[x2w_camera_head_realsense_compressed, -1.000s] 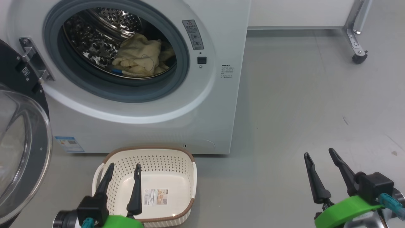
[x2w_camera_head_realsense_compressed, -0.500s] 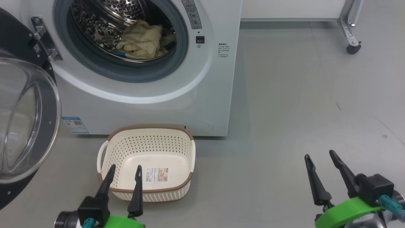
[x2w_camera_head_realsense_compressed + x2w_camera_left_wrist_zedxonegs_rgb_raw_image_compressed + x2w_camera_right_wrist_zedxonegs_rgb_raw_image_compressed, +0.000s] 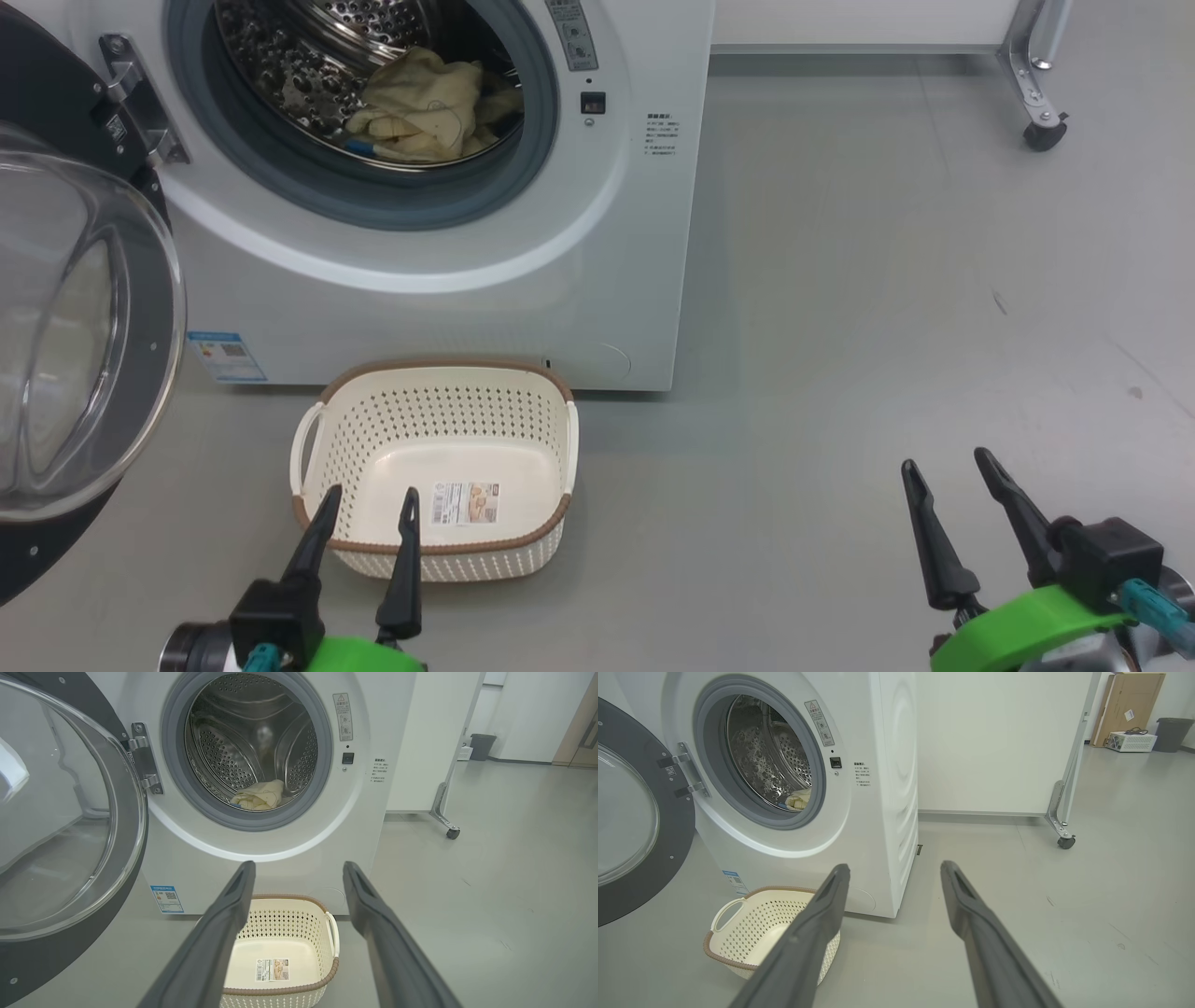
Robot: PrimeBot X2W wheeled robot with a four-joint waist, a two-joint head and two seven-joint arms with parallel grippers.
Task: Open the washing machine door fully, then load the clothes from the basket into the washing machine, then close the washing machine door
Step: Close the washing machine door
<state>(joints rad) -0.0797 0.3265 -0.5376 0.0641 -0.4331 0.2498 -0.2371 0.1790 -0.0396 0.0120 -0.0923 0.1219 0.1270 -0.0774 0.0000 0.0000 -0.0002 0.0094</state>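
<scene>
Cream-yellow clothes (image 3: 425,103) lie inside the white front-loading washing machine (image 3: 420,308), the cream perforated basket (image 3: 439,411) is empty, and only closing the black-rimmed glass door (image 3: 93,327) is left; left gripper (image 3: 371,492) and right gripper (image 3: 943,459) are spread, empty.

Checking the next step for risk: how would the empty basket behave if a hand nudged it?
Probably light: the basket is empty, thin perforated plastic. It would likely slide on the smooth grey floor rather than tip, given its wide flat bottom. Walls look fairly stiff.
</scene>
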